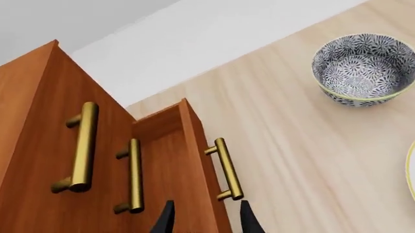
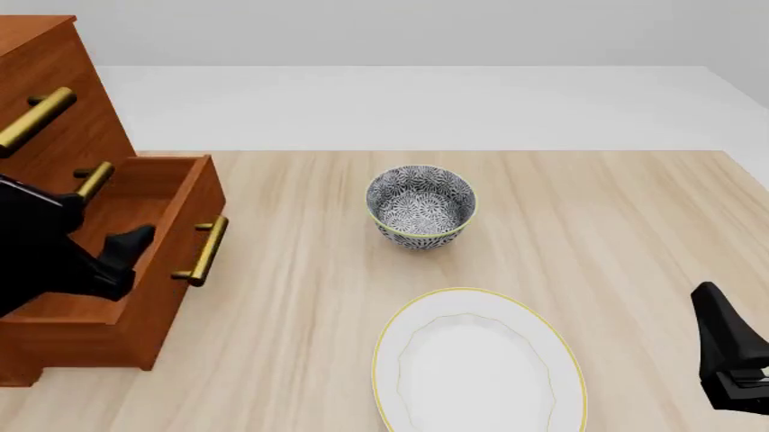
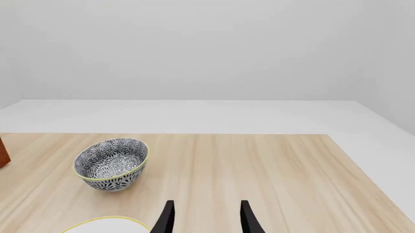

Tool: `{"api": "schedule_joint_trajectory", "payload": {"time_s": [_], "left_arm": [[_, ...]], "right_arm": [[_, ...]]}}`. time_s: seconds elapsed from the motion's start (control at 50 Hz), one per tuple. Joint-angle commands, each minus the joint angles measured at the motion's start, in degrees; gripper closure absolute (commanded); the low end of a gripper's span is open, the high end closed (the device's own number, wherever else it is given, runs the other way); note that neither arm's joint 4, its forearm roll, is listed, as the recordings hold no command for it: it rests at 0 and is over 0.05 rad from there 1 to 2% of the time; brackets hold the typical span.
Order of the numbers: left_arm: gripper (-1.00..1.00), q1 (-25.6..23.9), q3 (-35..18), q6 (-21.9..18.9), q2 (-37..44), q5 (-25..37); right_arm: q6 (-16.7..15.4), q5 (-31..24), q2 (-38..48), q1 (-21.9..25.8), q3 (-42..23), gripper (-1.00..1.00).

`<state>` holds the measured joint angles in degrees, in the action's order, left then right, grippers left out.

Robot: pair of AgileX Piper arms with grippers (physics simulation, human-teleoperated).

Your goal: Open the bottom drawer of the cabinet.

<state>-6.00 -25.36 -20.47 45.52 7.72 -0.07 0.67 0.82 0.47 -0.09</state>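
The cabinet [image 2: 54, 135] stands at the table's far left, reddish-brown with brass bar handles. Its bottom drawer [image 2: 193, 202] is pulled well out, showing its bare wooden inside, and its brass handle [image 2: 204, 252] faces right. My left gripper [image 2: 130, 252] hangs over the drawer's inside, just behind the front panel, open and holding nothing. In the left wrist view the bottom drawer [image 1: 194, 160] juts out past the two upper handles, and the left gripper [image 1: 206, 221] straddles its front edge near the handle [image 1: 227, 170]. My right gripper [image 2: 711, 301] rests open at the near right, also seen as the right gripper [image 3: 206, 218].
A black-and-white-patterned bowl [image 2: 420, 211] sits mid-table, right of the drawer, and shows as the bowl [image 1: 363, 68] and the bowl [image 3: 112, 164] in the wrist views. A white plate [image 2: 481, 378] with a yellow rim lies at the near edge.
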Motion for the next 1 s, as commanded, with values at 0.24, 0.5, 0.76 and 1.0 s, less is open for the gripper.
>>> {"api": "schedule_joint_trajectory", "payload": {"time_s": [0.24,0.5,0.76,1.0], "left_arm": [[-1.00,1.85,-5.50,8.38,11.65,0.76],[-1.00,3.85,-5.49,10.10,14.68,-0.33],[-1.00,5.75,-5.08,12.78,18.74,-1.73],[-1.00,6.49,-3.45,15.13,23.09,-4.32]], "right_arm": [[0.01,0.00,0.00,0.01,0.00,-1.00],[0.00,0.00,0.00,0.00,0.00,-1.00],[0.00,-0.01,-0.01,-0.01,0.00,-1.00],[0.00,0.00,-0.01,0.00,0.00,-1.00]]}}
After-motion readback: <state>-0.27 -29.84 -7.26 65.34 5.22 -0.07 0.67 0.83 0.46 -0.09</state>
